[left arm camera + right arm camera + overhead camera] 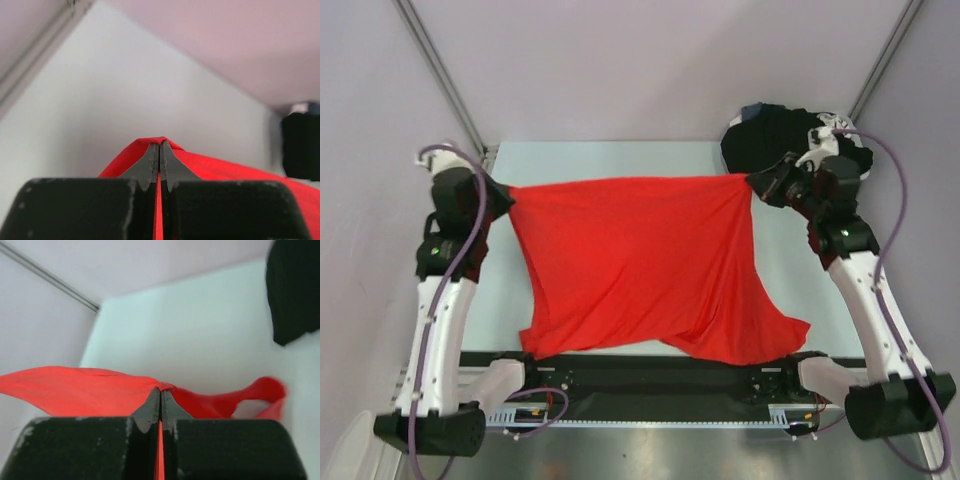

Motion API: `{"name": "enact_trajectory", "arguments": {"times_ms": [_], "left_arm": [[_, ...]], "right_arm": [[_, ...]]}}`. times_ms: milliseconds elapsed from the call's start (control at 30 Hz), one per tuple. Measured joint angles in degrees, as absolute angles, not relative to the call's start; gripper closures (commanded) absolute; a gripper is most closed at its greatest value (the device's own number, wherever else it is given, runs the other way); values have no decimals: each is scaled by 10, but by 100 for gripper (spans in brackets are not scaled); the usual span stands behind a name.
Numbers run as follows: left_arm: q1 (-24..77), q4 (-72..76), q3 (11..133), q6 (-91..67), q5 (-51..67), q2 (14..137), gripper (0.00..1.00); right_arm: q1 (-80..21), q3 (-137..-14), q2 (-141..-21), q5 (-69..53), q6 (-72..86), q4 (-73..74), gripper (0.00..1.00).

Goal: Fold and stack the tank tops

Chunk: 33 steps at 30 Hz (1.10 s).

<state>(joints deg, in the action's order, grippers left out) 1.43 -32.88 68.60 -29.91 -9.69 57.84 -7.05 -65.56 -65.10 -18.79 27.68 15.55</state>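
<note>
The red tank top point(640, 265) hangs stretched between both arms above the table, its lower part draping toward the near edge. My left gripper point(506, 197) is shut on its left top corner; in the left wrist view red fabric point(210, 167) runs between the closed jaws of the left gripper point(159, 145). My right gripper point(752, 183) is shut on the right top corner, and in the right wrist view the red fabric point(75, 390) is pinched in the right gripper point(160, 390). The black tank top point(770, 135) lies bunched at the far right corner.
The pale table point(800, 280) is bordered by walls at the back and sides. The black tank top appears at the right edge of the left wrist view point(301, 146) and the upper right of the right wrist view point(292, 287).
</note>
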Motion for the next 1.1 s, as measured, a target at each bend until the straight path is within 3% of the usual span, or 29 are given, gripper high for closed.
{"name": "enact_trajectory", "arguments": {"times_ms": [333,533,700,900,1000,1100], "left_arm": [[13,-436,863,-294,-117,339,100],[13,-512,1016,-294,-100,329,100],[13,-530,1125,-294,-81,382,100],[12,-493,1047,-300,-46,433,100],[12,-474,1032,-305,-32,531,100],[6,-482,1101,-308,-19,688,100]], "right_arm": [[-70,-667,-362,-220,263,118,100],[-70,-760,-290,-216,253,128,100],[-70,-810,-302,-215,250,128,100],[-70,-804,-388,-215,263,110,100],[-70,-813,-488,-220,283,85,100],[-72,-892,-629,-227,296,92,100]]}}
